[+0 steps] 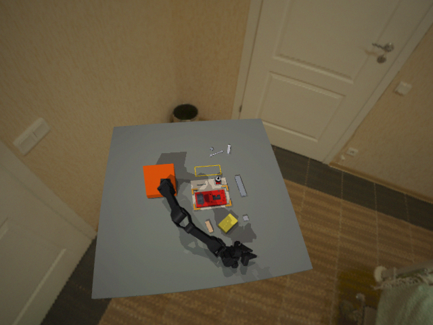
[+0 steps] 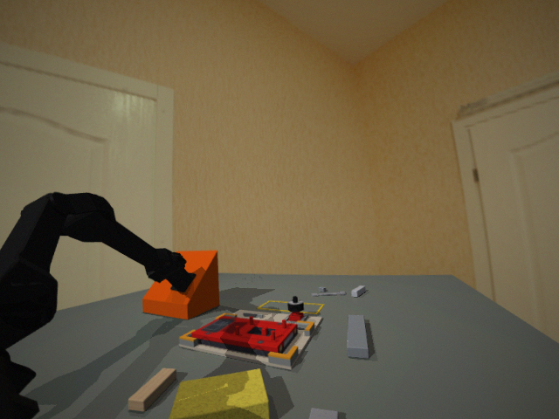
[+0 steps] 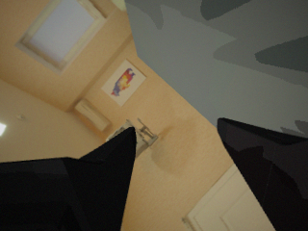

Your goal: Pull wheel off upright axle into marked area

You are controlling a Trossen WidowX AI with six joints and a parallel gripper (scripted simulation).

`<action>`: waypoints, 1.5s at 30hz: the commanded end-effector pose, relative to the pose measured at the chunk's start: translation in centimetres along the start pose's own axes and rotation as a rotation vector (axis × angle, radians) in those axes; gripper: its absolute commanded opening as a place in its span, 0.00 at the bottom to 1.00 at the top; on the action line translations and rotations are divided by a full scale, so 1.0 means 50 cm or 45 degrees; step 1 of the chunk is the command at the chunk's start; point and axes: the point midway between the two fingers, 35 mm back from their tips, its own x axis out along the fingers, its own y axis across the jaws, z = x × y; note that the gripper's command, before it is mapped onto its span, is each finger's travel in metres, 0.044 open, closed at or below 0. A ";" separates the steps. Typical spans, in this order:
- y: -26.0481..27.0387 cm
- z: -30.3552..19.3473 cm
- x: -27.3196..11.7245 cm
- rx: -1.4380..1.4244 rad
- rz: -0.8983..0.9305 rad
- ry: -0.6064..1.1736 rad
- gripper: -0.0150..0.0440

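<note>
The black wheel [image 1: 218, 179] [image 2: 295, 306] sits on the upright axle [image 2: 294, 298], above a small red base at the back right corner of a pale board. The marked area is a yellow outline [image 1: 194, 171] [image 2: 322, 308] on the table just behind that board. My gripper [image 1: 253, 252] [image 2: 36, 391] [image 3: 175, 128] is open and empty, fingers well apart. It is near the table's front right, far from the wheel. The wheel is out of the wrist view.
An orange wedge [image 1: 153, 175] [image 2: 203, 288] carries the arm's base. A red plate [image 1: 210, 202] [image 2: 217, 340] with pegs lies on the board. A yellow block [image 1: 228, 223] [image 2: 221, 396], wooden block [image 1: 209, 226] [image 2: 152, 389] and grey bar [image 1: 240, 185] [image 2: 356, 335] lie around it.
</note>
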 end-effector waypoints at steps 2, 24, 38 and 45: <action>-0.094 -0.105 0.058 -0.026 -0.186 0.050 0.76; -0.489 -0.584 -0.004 -0.647 -1.139 0.434 0.76; -0.651 -0.768 -0.285 -1.795 -1.717 0.881 0.76; -0.652 -0.799 -0.403 -2.510 -1.831 1.086 0.76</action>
